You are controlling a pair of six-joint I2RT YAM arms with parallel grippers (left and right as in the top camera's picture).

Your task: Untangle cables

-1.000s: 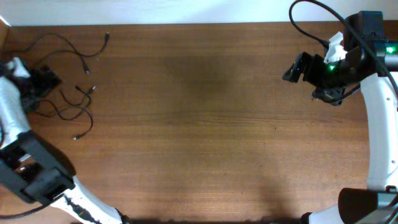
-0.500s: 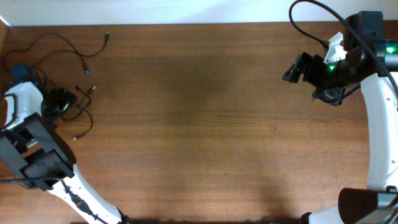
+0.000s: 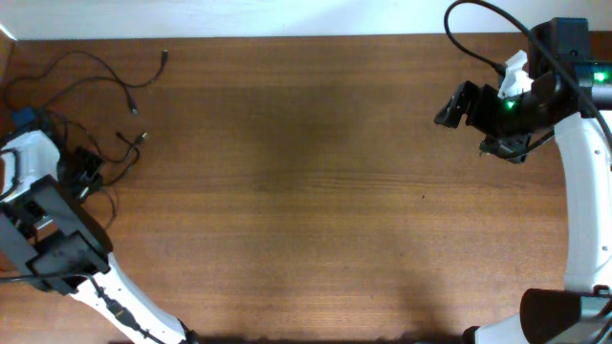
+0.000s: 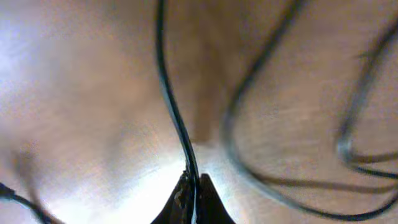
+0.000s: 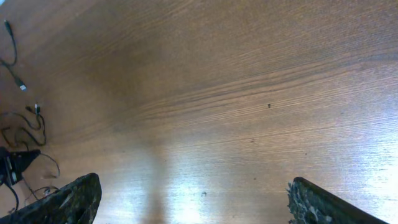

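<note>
The cables (image 3: 99,69) lie as thin black wavy strands at the table's far left corner, with small plug ends (image 3: 141,137). My left gripper (image 3: 88,168) sits among their lower loops. In the left wrist view it (image 4: 193,190) is shut on one thin cable (image 4: 169,106), which runs straight up from the pinched tips. Other strands (image 4: 245,99) curve blurred to the right. My right gripper (image 3: 449,107) hovers open at the far right, well away from the cords. Its fingers (image 5: 69,202) stand wide apart over bare wood, and the cables (image 5: 25,127) show small at that view's left edge.
The wooden table (image 3: 306,191) stretches between the two arms. The right arm's thicker black cable (image 3: 473,29) loops above its wrist. The table's left edge runs close beside the left arm (image 3: 38,229).
The left gripper has gone from open to shut, pinching a cable strand, and has shifted slightly toward the front. The lower loops have been drawn in toward it. The right arm has not moved.
</note>
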